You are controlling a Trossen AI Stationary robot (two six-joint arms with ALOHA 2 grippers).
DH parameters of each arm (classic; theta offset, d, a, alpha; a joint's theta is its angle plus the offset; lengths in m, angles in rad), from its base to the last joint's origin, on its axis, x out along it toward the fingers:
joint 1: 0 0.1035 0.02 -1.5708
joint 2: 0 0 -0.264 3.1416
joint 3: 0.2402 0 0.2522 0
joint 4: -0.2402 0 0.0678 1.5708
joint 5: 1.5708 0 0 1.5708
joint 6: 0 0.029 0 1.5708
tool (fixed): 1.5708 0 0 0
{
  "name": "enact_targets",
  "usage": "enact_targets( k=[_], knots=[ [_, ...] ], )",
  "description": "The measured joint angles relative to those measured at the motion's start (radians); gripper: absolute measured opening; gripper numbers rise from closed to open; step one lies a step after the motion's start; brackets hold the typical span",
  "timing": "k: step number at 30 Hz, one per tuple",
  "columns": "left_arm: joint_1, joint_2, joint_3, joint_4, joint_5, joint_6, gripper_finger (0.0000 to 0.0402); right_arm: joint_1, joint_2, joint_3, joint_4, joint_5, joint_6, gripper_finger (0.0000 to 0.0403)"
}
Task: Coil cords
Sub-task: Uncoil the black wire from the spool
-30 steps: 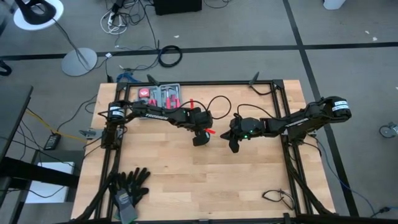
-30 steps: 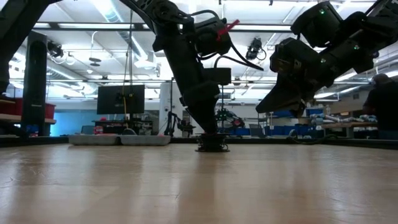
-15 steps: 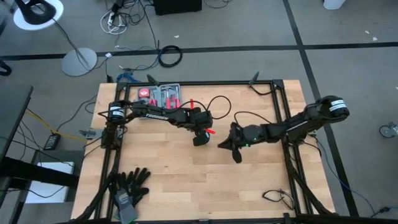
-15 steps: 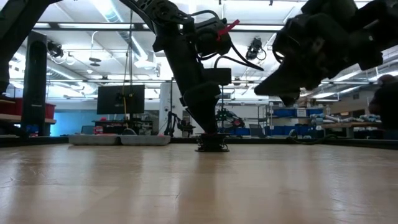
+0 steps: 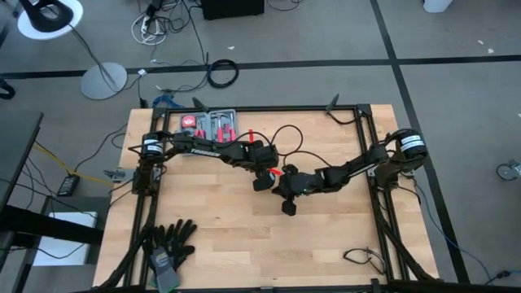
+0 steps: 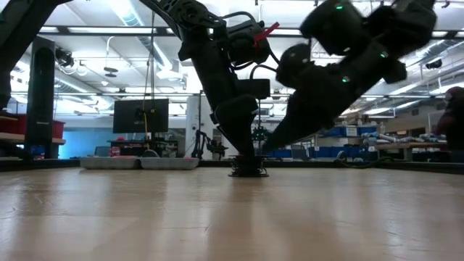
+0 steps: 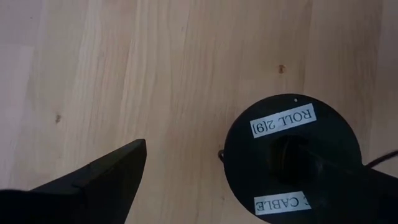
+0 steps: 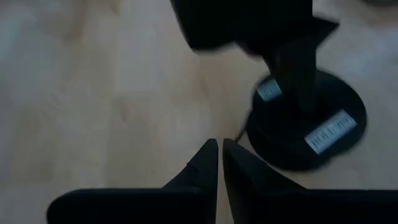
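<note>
Labels on black spool (image 7: 292, 155), legible only in left wrist view.

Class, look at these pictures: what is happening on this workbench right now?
Two robot arms meet near the middle of a wooden table over a black spool labelled as a cable roll. The left gripper is open, with one finger beside the spool and the other at its hub. The right gripper points at the table just beside the spool, its fingers almost together and holding nothing. A thin black cord loops behind them.
</note>
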Motion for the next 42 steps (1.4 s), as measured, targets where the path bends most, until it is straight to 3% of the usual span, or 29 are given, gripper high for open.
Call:
enact_targets(
  k=[3, 7, 26, 42],
  knots=[
    [0.0, 0.0, 0.0, 0.0, 0.0, 0.0, 0.0396, -0.003, -0.004, 0.064, -0.183, 0.004, -0.031, 0.0019],
    [0.0, 0.0, 0.0, 0.004, 0.001, 0.0, 0.0396, -0.002, -0.006, 0.118, -0.263, 0.003, -0.088, 0.0021],
    [0.0, 0.0, 0.0, 0.003, 0.003, 0.005, 0.0396, -0.018, -0.002, 0.12, -0.3, 0.025, -0.099, 0.0133],
    [0.0, 0.0, 0.0, 0.003, 0.002, 0.007, 0.0396, -0.017, -0.01, 0.12, -0.291, 0.03, -0.11, 0.0135]
  ],
)
